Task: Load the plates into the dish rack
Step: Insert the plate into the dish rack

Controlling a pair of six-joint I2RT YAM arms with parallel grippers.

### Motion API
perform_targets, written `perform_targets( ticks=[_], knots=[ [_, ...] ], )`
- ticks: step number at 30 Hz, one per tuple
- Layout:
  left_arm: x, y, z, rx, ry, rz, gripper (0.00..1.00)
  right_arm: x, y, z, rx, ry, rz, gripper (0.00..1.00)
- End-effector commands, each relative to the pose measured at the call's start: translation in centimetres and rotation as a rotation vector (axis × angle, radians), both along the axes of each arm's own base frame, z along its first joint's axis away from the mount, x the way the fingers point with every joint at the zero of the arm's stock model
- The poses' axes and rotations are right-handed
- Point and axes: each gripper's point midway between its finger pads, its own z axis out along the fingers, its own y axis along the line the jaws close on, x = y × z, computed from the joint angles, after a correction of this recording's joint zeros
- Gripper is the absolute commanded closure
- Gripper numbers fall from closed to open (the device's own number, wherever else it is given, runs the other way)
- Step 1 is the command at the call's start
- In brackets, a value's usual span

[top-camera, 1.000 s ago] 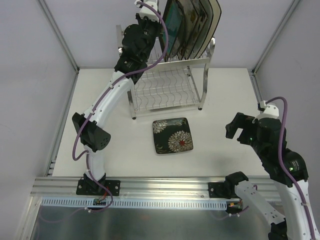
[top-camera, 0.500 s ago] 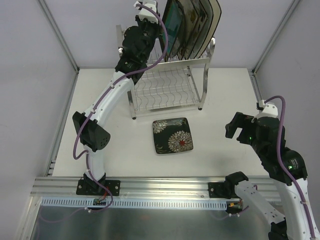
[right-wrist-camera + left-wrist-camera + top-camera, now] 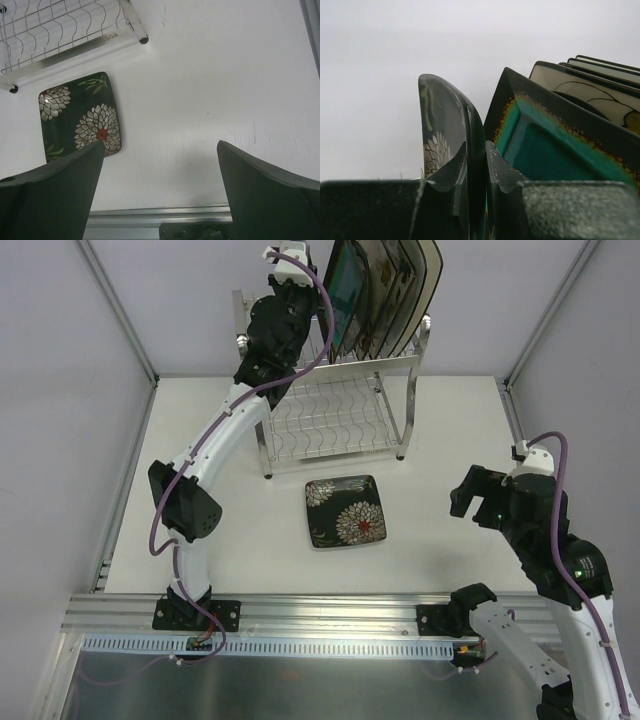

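My left gripper [image 3: 312, 310] [image 3: 476, 150] is raised at the left end of the dish rack's [image 3: 340, 410] top tier. It is shut on the edge of a dark plate with white flowers [image 3: 442, 125], held upright. Right beside it a black and teal plate [image 3: 555, 150] [image 3: 350, 285] stands in the rack, then several cream plates [image 3: 590, 90] [image 3: 405, 285]. A second dark plate with white flowers [image 3: 345, 511] [image 3: 80, 117] lies flat on the table in front of the rack. My right gripper [image 3: 470, 495] [image 3: 160, 150] is open and empty, above the table to the right of that plate.
The rack's lower tier [image 3: 50, 30] holds no plates. An aluminium rail [image 3: 320, 615] runs along the table's near edge, and frame posts [image 3: 120, 310] stand at the back corners. White walls enclose the table on both sides.
My left gripper with its plate has crept slightly down and towards the rack. My right arm has barely moved.
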Motion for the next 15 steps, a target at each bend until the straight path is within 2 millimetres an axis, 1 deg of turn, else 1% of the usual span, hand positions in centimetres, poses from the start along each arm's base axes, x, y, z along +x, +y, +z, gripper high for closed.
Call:
perform_targets(
  ticks=[1, 2, 7, 11, 15],
  knots=[
    [-2.3, 0.7, 5.2, -0.118, -0.163, -0.054, 1.0, 0.1, -0.5, 0.3, -0.018, -0.022, -0.016, 0.0],
    [-2.1, 0.3, 4.4, -0.101, -0.149, -0.064, 1.0, 0.1, -0.5, 0.2, -0.017, -0.019, -0.018, 0.0],
    [-2.4, -0.3, 2.5, -0.061, -0.114, -0.074, 1.0, 0.0, -0.5, 0.0, -0.015, -0.021, -0.016, 0.0],
    [-2.9, -1.1, 1.8, -0.044, -0.101, -0.086, 1.0, 0.1, -0.4, 0.1, -0.013, -0.02, -0.015, 0.0],
    [-3.2, -1.8, 1.4, -0.029, -0.096, -0.09, 1.0, 0.1, -0.4, 0.1, -0.008, -0.024, -0.015, 0.0]
  ],
)
